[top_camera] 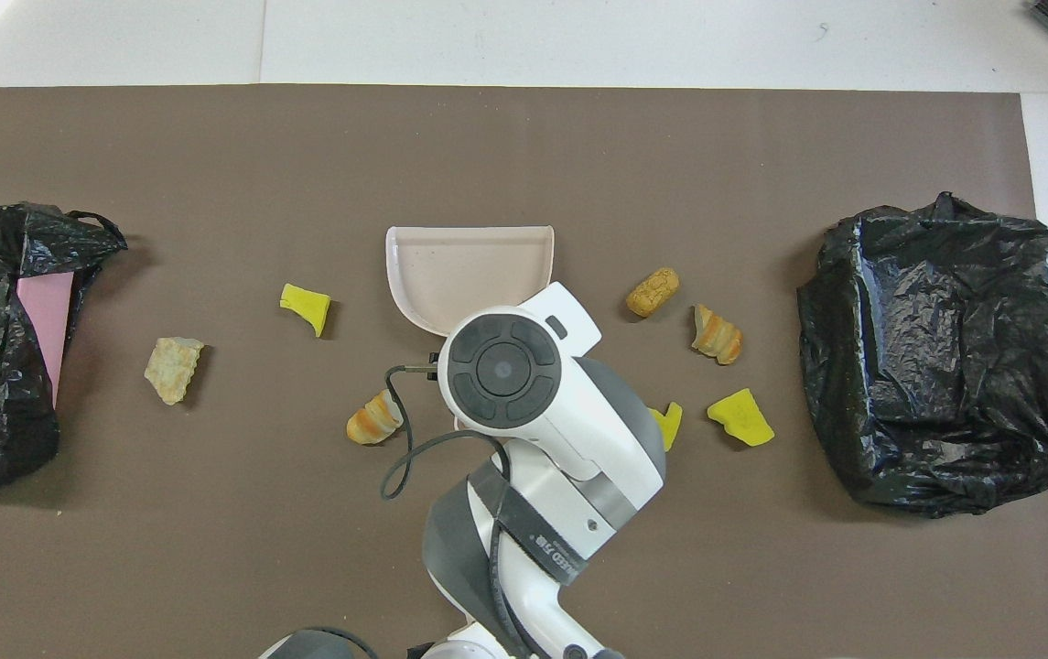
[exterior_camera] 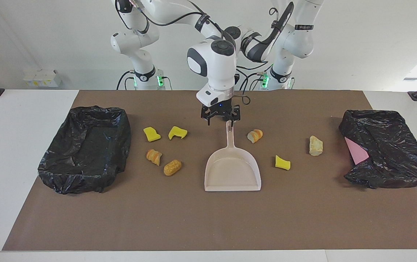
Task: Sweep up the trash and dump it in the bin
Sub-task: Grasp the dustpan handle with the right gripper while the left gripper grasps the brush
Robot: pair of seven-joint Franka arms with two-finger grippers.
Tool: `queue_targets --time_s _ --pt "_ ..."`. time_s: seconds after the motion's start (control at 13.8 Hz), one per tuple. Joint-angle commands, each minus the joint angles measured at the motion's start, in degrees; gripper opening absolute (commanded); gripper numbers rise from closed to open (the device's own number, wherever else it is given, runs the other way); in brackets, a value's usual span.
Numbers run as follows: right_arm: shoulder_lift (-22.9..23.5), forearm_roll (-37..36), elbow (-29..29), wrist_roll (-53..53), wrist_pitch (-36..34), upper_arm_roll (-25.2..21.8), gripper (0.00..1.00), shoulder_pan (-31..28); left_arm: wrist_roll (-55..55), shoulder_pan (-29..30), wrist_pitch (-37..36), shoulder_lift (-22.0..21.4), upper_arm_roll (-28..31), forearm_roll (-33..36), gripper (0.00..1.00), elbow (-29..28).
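**Q:** Where does your trash lie?

**A:** Seven pieces lie on the brown mat (exterior_camera: 208, 218) that covers the table (exterior_camera: 11, 145). Four lie between the dustpan (exterior_camera: 232, 171) and the open black-lined bin (exterior_camera: 88, 145) at the right arm's end. These are two yellow sponge chunks (exterior_camera: 151, 134) (exterior_camera: 177, 133) and, farther from the robots, a striped bread lump (exterior_camera: 154, 156) and a brown bread lump (exterior_camera: 172, 167). Toward the left arm's end lie a third bread lump (exterior_camera: 255, 135) beside the dustpan handle, a yellow sponge chunk (exterior_camera: 282, 162) near the pan's wall, and a pale beige lump (exterior_camera: 315, 146). Past it sits the crumpled bagged bin (exterior_camera: 386, 149) holding a pink sheet (exterior_camera: 355, 153).

**Q:** And your end effectors?

**A:** The dustpan lies flat at mid-table with its handle toward the robots. The right end effector (exterior_camera: 220, 118) hangs over the handle's tip with its fingers spread apart, gripping nothing. You cannot tell whether it touches the handle. The left end effector is hidden by the right arm, so you cannot tell its state.
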Motion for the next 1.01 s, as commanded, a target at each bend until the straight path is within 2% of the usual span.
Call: queue_targets --time_s 0.0,0.22,0.43,0.72,0.94 --pt "7.51 -1.06 6.79 0.75 0.81 -0.26 1.00 0.68 -0.68 -1.26 -1.83 -2.60 1.08 -1.02 0.00 -1.88" --pt "7.96 -0.36 5.93 -0.30 3.98 -0.17 1.00 0.59 0.11 0.66 -4.82 -4.09 1.60 -1.02 0.00 -2.75" --pt "7.79 1.39 4.43 -5.31 4.07 -0.08 1.00 0.42 5.36 7.94 -9.74 -6.91 1.69 -1.02 0.00 -3.02" --pt "9.81 1.40 4.25 -5.49 5.30 -0.17 0.99 0.42 12.75 19.10 -13.43 -7.70 1.78 -0.75 0.00 -1.62" --pt "9.55 1.58 3.20 -5.49 5.21 -0.17 0.89 0.77 15.31 25.26 -18.35 -7.88 1.95 0.91 0.00 2.15"
